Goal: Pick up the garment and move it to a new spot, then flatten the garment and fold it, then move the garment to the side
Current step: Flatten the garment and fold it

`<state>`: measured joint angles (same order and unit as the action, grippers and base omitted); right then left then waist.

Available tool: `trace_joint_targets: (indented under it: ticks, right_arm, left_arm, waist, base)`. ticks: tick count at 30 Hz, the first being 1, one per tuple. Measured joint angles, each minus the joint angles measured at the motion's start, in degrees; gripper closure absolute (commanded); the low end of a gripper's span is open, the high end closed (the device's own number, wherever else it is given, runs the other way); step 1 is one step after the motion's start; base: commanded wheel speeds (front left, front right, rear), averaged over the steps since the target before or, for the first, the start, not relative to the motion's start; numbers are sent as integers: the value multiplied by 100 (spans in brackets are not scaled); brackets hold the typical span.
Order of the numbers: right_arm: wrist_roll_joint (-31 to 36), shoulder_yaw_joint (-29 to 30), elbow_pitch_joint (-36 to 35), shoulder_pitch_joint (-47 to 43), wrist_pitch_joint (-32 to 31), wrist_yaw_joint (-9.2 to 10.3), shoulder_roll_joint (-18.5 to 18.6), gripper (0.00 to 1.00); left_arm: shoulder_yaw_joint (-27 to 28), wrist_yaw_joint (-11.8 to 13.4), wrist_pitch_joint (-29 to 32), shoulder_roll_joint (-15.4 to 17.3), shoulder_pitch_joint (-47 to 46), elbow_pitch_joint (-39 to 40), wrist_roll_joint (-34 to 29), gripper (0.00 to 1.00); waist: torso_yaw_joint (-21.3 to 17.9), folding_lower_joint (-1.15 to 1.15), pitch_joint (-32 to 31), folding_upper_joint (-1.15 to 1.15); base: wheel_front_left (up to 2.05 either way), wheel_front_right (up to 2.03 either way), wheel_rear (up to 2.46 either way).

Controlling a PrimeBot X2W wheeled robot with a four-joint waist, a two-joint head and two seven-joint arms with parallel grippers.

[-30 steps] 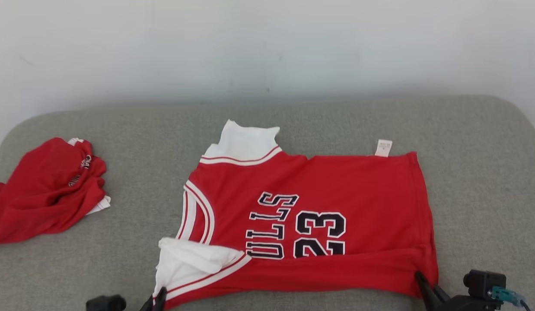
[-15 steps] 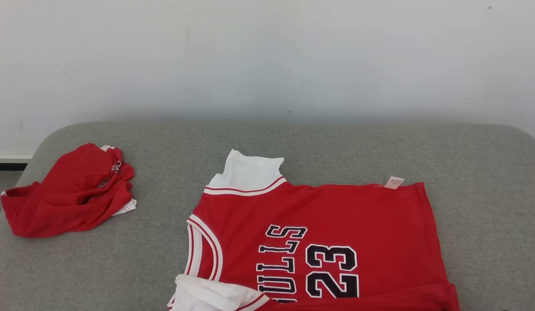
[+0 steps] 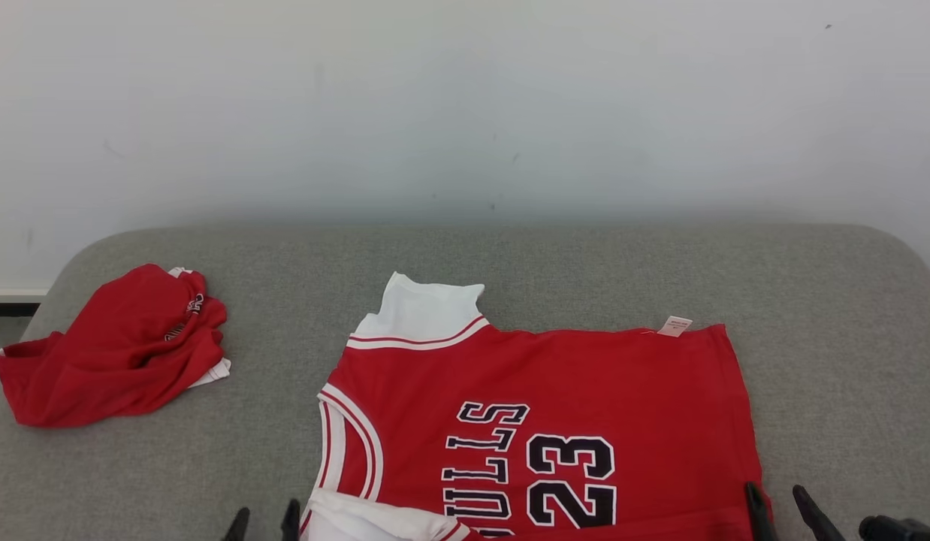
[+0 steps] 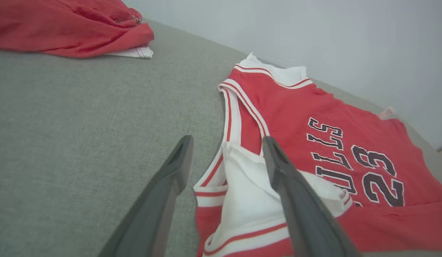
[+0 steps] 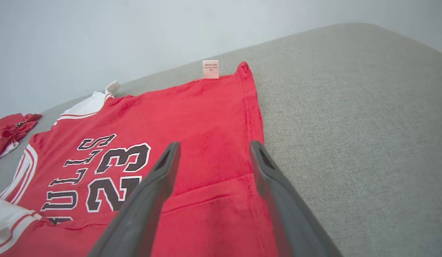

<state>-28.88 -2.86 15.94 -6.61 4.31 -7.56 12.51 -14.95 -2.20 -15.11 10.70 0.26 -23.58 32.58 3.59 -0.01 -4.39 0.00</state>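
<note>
- While both arms hang at the near edge of the garment, the left end effector [image 4: 227, 141] stands with its fingers spread wide and nothing pinched between them, over the turned-over white shoulder [image 4: 249, 200].
- The right end effector [image 5: 214, 144] is likewise wide open and holds nothing, its fingers set over the hem corner of the red jersey [image 3: 555, 376].
- The jersey lies spread out in the middle of the grey upholstered surface [image 3: 848, 338], number side up, collar toward my left and hem toward my right, with a small label [image 3: 674, 325] sticking out at the far edge.
- I judge the pick-up, the move and most of the flattening done. A narrow band [image 5: 206, 214] along the near edge lies turned over onto the body, which reads as a first fold laid down.
- To my eye the rest of the folding and the move to the side are not yet done (that white shoulder looks untidy).
- A second red garment [image 3: 112, 353] lies crumpled well apart at the far left.
- Behind the surface runs a plain pale wall [image 3: 465, 113]; the room looks evenly lit.
</note>
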Motion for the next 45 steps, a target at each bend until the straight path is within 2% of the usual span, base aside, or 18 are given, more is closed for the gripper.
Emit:
trace_joint_targets:
  ticks: [8, 15, 23, 35, 45]
  right_arm:
    - [626, 48, -530, 205, 608, 0, -214, 0]
    - [1151, 107, -901, 207, 835, 0, -385, 0]
    - [1383, 285, -1171, -130, 881, 0, -526, 0]
    - [1461, 426, -1194, -521, 907, 0, -731, 0]
    - [1484, 501, -1102, -394, 845, 0, -645, 0]
  left_arm:
    - [753, 60, -1, -129, -41, 795, -642, 0]
    - [925, 125, 0, 15, -64, 1165, -1461, 0]
    - [866, -85, 0, 55, 226, 1392, -1536, 0]
    - [989, -94, 0, 62, 560, 1382, -1536, 0]
    - [1023, -199, 0, 40, 432, 1180, -1529, 0]
  waist:
    - [-83, 0, -88, 0]
    - [-124, 0, -163, 0]
    - [-71, 0, -179, 0]
    - [18, 1, -196, 0]
    - [-29, 1, -105, 0]
  base:
    - [0, 0, 0]
    - [0, 0, 0]
    - [0, 0, 0]
    - [0, 0, 0]
    - [0, 0, 0]
